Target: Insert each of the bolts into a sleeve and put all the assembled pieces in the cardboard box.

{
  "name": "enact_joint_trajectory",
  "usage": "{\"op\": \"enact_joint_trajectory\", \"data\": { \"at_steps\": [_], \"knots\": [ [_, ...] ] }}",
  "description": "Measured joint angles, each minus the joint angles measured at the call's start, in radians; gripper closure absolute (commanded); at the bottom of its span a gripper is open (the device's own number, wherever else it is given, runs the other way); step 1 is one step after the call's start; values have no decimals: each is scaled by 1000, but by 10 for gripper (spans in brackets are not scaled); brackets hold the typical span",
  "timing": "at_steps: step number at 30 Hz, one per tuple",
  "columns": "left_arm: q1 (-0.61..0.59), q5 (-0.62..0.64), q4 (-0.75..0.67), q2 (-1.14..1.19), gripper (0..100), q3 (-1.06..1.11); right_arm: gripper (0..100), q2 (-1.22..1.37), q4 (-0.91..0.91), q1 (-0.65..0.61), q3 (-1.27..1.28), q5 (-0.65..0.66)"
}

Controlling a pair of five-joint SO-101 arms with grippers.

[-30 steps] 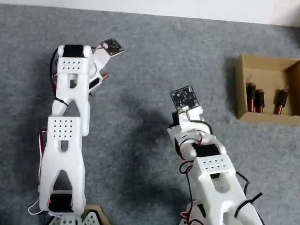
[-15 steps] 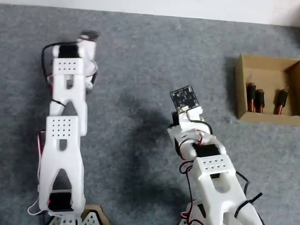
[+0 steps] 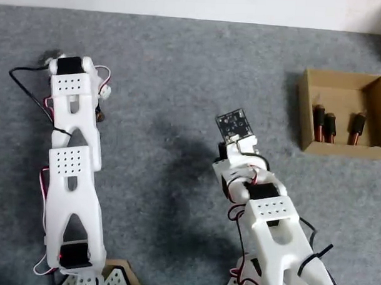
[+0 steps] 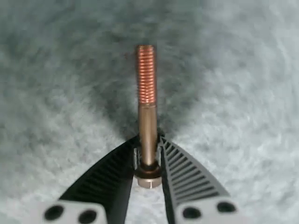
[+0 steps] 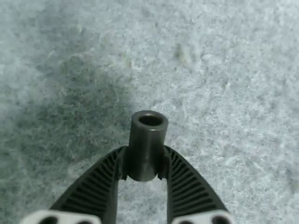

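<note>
left fingers [image 4: 112, 179] clamped on bolt [image 4: 146, 93] near its head, threaded end free | right fingers [image 5: 105, 182] clamped low on sleeve [image 5: 147, 140], bore exposed | both seemed rigid, light, slippery metal, best held near base | cardboard box [image 3: 302, 115] stood well apart

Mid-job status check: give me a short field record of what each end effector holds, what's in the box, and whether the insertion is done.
left end effector: shut on bolt, gripped near the head, threaded end pointing away
right end effector: shut on sleeve, open bore facing outward
cardboard box: far right in the high view, three assembled pieces inside
insertion: not yet done; bolt and sleeve apart, one per arm
surface: grey mat
</note>
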Motion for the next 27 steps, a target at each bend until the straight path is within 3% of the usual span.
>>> {"op": "enact_joint_trajectory", "data": {
  "at_steps": [4, 9, 12, 19, 27],
  "knots": [
    [0, 126, 0, 0, 993, -9, 995, 0, -14, 2, 6, 0],
    [32, 157, 2, 11, 973, -109, 995, -2, -75, 2, 77, 55],
    [40, 158, 2, 9, 858, -124, 995, -2, -84, -9, 80, 64],
    [43, 222, 2, 8, 441, -130, 995, -2, -86, -12, 80, 69],
    [69, 229, 2, 8, 405, -130, 995, -2, -86, -12, 80, 71]
  ]
}}
